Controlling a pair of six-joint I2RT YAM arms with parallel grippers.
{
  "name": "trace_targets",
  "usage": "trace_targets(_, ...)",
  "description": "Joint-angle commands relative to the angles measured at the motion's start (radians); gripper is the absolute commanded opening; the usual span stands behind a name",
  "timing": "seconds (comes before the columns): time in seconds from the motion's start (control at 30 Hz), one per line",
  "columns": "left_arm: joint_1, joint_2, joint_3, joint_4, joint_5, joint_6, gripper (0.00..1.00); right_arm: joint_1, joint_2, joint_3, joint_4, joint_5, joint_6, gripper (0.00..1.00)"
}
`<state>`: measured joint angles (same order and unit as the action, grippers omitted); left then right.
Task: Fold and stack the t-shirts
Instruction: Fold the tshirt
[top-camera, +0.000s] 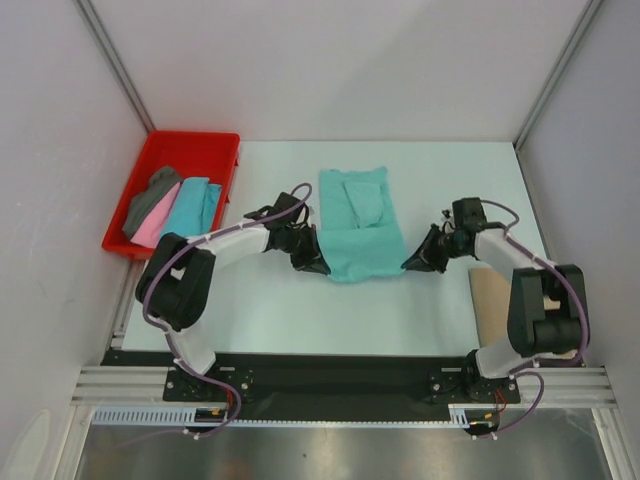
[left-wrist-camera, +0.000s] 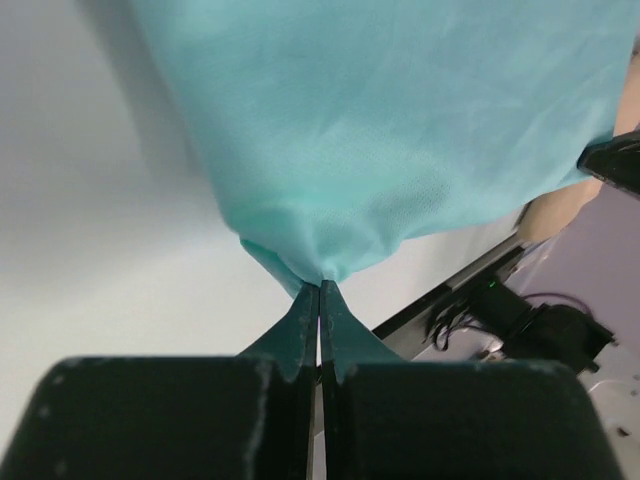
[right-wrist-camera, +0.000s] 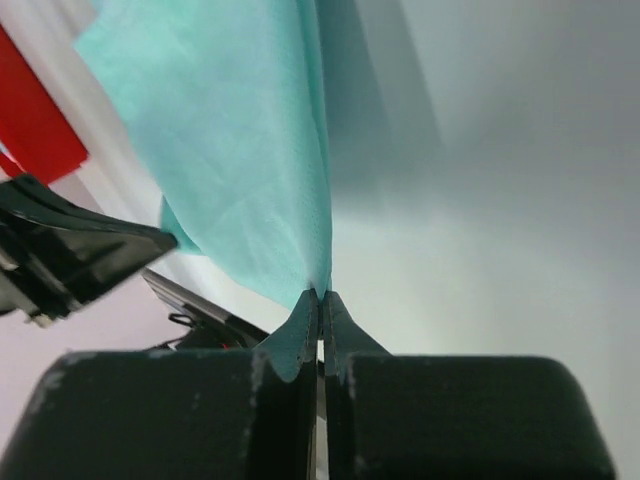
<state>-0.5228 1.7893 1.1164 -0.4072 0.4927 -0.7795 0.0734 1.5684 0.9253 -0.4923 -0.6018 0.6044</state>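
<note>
A mint green t-shirt (top-camera: 358, 225) lies partly folded in the middle of the table, its near edge lifted between both arms. My left gripper (top-camera: 318, 262) is shut on the shirt's near left corner (left-wrist-camera: 320, 270). At the near right corner (right-wrist-camera: 318, 285), my right gripper (top-camera: 412, 262) is shut on the cloth too. In the red tray (top-camera: 205, 145) at the far left lie a turquoise t-shirt (top-camera: 190, 208), a pink one (top-camera: 150, 226) and a dark grey one (top-camera: 150, 195). A tan t-shirt (top-camera: 490, 300) lies folded at the near right, partly under my right arm.
White walls close the table on three sides. The black base rail (top-camera: 330, 375) runs along the near edge. The right arm's links (top-camera: 545, 300) stand above the tan cloth.
</note>
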Motion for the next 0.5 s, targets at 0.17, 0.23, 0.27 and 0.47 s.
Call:
trace_targets(0.17,-0.016,-0.251,-0.214,-0.174,-0.065,0.207,0.0,0.069,-0.33,-0.29,-0.092,0.102,0.009,0.0)
trace_targets(0.23,-0.026,-0.275,-0.268,-0.162,-0.056,0.201,0.07,0.089,-0.388,-0.392,-0.098,0.105,0.034,0.0)
trace_targets(0.27,-0.031,-0.277,-0.311,-0.153,-0.036,0.198,0.16,0.095,-0.407,-0.423,-0.101,0.106,0.046,0.03)
trace_targets(0.47,-0.048,-0.399,-0.279,-0.237,-0.095,0.213,0.71,0.108,-0.51,-0.418,-0.114,0.103,0.06,0.54)
